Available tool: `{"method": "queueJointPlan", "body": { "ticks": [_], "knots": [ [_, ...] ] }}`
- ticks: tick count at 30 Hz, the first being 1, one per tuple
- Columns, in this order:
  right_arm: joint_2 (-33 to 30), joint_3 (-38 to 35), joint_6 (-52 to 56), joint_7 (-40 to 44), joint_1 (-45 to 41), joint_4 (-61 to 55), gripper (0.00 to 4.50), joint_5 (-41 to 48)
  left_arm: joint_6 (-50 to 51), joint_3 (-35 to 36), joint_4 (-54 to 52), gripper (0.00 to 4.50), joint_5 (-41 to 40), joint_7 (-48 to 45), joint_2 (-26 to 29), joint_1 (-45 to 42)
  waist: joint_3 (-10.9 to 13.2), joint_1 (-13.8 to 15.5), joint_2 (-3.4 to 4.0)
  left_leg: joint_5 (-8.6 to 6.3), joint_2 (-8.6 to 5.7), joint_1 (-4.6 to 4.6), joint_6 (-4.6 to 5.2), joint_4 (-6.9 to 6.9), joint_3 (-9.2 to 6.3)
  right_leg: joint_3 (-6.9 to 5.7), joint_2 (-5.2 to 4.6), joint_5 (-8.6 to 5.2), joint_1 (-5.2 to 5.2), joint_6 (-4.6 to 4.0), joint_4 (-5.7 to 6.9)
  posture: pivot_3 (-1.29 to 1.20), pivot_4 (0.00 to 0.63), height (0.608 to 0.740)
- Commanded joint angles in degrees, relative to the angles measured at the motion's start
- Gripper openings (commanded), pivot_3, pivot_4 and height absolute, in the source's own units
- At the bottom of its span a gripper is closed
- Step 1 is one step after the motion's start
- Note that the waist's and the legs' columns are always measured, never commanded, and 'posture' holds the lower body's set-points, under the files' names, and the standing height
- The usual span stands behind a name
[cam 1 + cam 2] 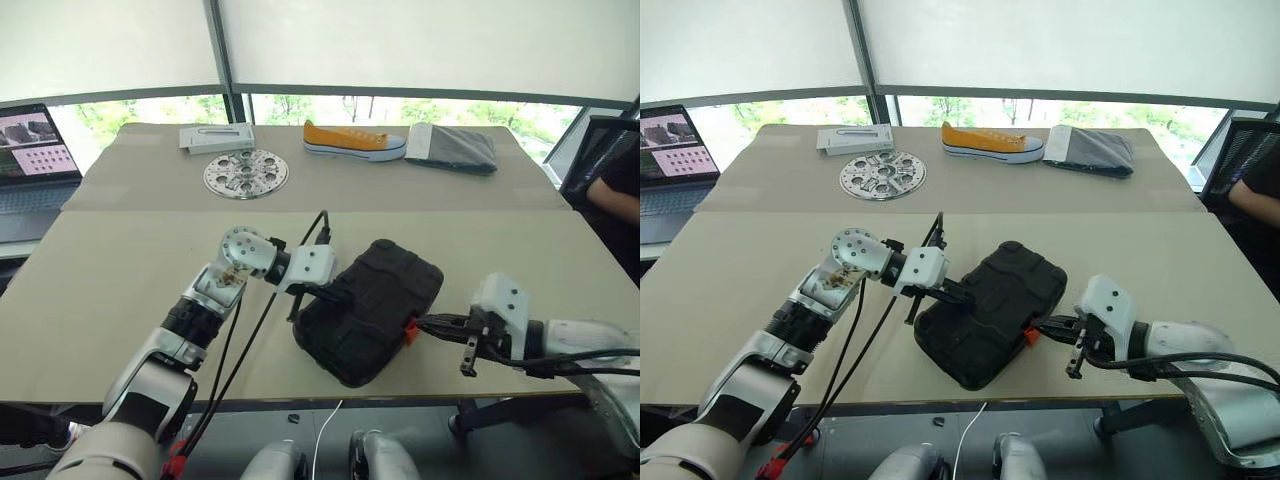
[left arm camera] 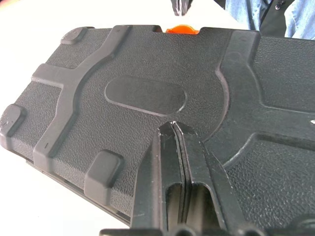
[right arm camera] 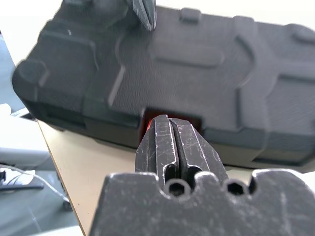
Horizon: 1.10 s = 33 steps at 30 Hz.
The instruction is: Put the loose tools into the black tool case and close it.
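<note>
One black tool case, lid down, between two closed hands.

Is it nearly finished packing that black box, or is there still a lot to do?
Nearly finished, it seems. The black tool case lies with its lid down. The left gripper, shut, presses on the lid; the right gripper, shut, is at the orange latch. Left: fastening that latch, if it isn't already.

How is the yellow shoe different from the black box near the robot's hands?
The yellow shoe is bright with a white sole; the black tool case is dark with an orange latch. The shoe lies at the table's far side, untouched; the case lies near the front edge between the left gripper and right gripper. Both rest on the table.
</note>
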Motion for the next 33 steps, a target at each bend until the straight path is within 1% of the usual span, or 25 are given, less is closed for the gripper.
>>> {"method": "queueJointPlan", "body": {
  "ticks": [1,3,10,16,22,28,31,33],
  "knots": [
    [-0.8,0.9,-0.8,-0.3,-0.3,0.5,0.00,-1.8,0.6,-1.2,0.7,0.05,1.9,-0.4,0.6,0.7,0.0,0.0,0.00,0.00,0.00,0.01,0.00,0.00,0.00,0.00,0.00,0.00,0.01,0.00,0.00,0.00,0.150,0.740],
    [-1.3,0.8,-0.8,-0.2,0.4,0.6,0.00,-2.1,0.5,-1.1,0.6,0.05,2.0,-0.4,0.7,0.8,0.0,0.0,0.00,0.00,0.00,0.02,0.00,0.00,-0.01,0.00,0.00,0.00,0.03,0.00,-0.01,0.00,0.150,0.740],
    [-3.2,-3.0,-0.4,0.5,5.8,-2.1,0.00,-0.6,0.1,-1.1,0.9,0.05,2.0,-0.2,0.8,1.1,0.0,0.1,0.00,-0.01,0.00,0.02,0.02,0.00,-0.04,-0.01,0.00,-0.03,0.07,0.06,-0.04,0.00,0.150,0.740],
    [-2.7,-4.4,-0.3,-0.3,8.1,-3.2,0.00,0.0,-0.1,-1.1,1.1,0.05,2.0,-0.2,0.5,1.1,0.0,0.0,0.00,-0.02,0.00,0.02,0.02,0.00,-0.04,-0.01,0.00,-0.05,0.06,0.09,-0.05,0.00,0.150,0.740],
    [-1.9,-2.1,-1.3,-0.9,9.9,-2.6,0.00,-1.5,-0.3,-1.2,1.1,0.05,2.0,-0.2,0.2,1.0,0.0,0.1,-0.01,-0.02,0.00,0.01,0.02,-0.01,-0.04,-0.01,0.00,-0.07,0.06,0.11,-0.05,0.00,0.150,0.740],
    [1.6,3.6,-3.9,-3.5,6.7,2.4,0.00,-6.2,0.7,-1.6,-0.3,0.05,1.8,-0.5,-0.4,0.7,0.0,0.0,-0.01,-0.02,0.00,0.02,0.02,-0.01,-0.04,-0.01,0.00,-0.07,0.05,0.12,-0.06,0.00,0.150,0.740],
    [3.2,4.9,-5.8,-5.3,3.5,5.3,0.00,-8.9,0.4,-2.0,-0.4,0.05,2.0,-0.9,-0.4,0.8,0.0,0.0,0.00,-0.02,0.00,0.00,0.02,-0.02,-0.03,0.00,0.00,-0.07,0.02,0.12,-0.06,0.00,0.150,0.740],
    [4.4,4.7,-5.7,-6.0,1.5,5.5,0.00,-8.7,-0.1,-2.2,-0.1,0.05,2.3,-0.9,-0.4,0.9,0.0,0.0,0.00,-0.02,0.00,0.00,0.02,-0.03,-0.02,0.00,0.00,-0.07,0.00,0.11,-0.05,0.00,0.150,0.740]
  ]
}}
